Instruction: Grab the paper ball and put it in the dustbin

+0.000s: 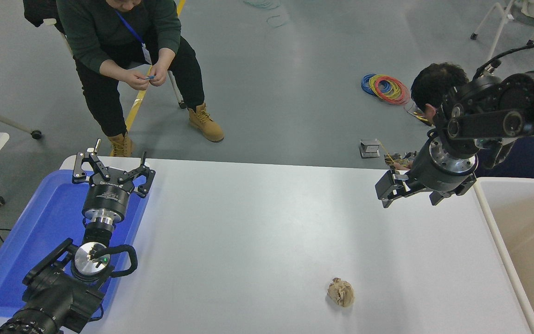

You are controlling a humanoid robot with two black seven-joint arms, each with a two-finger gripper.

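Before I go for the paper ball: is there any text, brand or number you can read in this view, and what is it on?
Nothing is readable.
Left gripper: small pale print on its black body, too blurred to read.
Right gripper: no print visible.
Paper ball, dustbin, blue tray, table: no print.
Person's badge: not read off.
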